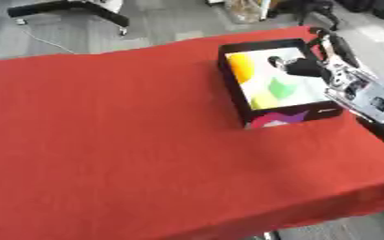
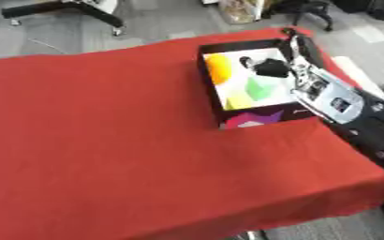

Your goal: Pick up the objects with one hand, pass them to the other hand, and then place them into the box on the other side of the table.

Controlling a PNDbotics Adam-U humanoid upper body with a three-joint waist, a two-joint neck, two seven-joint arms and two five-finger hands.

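Right robot hand [image 2: 270, 68] over black box [image 1: 236, 77], finger state indiscernible; yellow and green objects [image 1: 265, 86] inside. Red-clothed counter [image 1: 113, 140]; grey floor [image 1: 154, 23] beyond.

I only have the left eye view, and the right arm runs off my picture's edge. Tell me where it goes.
Observer: In the right eye view the robot hand hangs over the box. Behind it the silver forearm runs back into a black arm section that crosses the right edge of the red table.
Operator: Now report what lies beside that edge, past the box.
Observer: Grey floor, with a pale strip lying along the table's edge. I cannot tell what the strip is.
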